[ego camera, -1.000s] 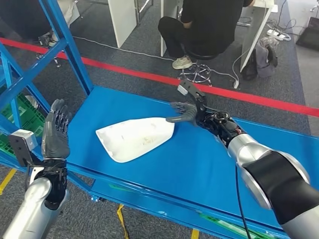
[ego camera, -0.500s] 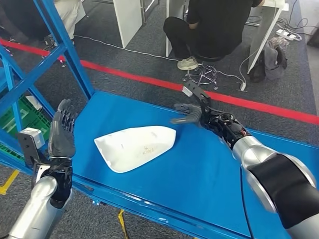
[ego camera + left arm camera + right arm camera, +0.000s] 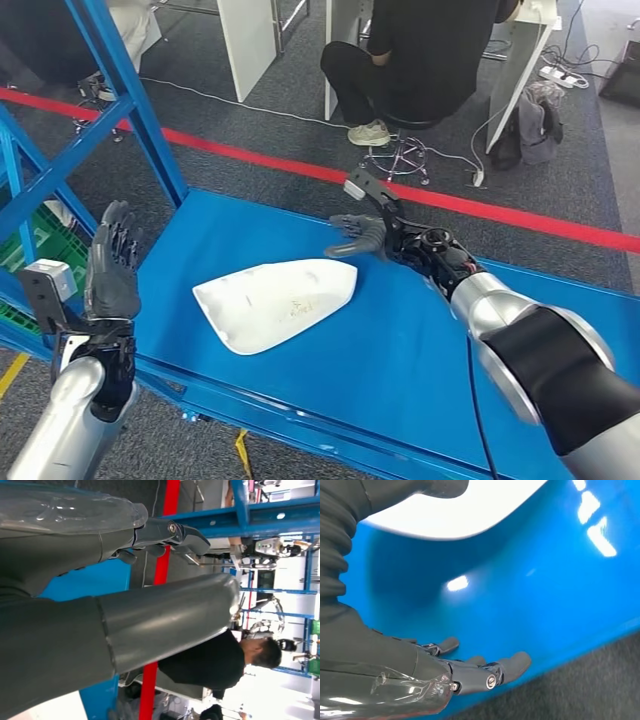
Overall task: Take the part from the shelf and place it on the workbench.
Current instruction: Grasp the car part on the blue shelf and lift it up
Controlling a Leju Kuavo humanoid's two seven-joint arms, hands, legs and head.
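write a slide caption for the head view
White curved plastic part lies on the blue workbench; open right hand beside it, left hand raised.

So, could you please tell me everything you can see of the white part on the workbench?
The white part is a smooth, glossy shell, likely moulded plastic, broad with a raised rim at one end and tapering toward the right hand. It lies flat on the blue workbench, with faint small marks on its surface. Neither hand holds it; the right hand's fingers hover open just beyond its narrow end.
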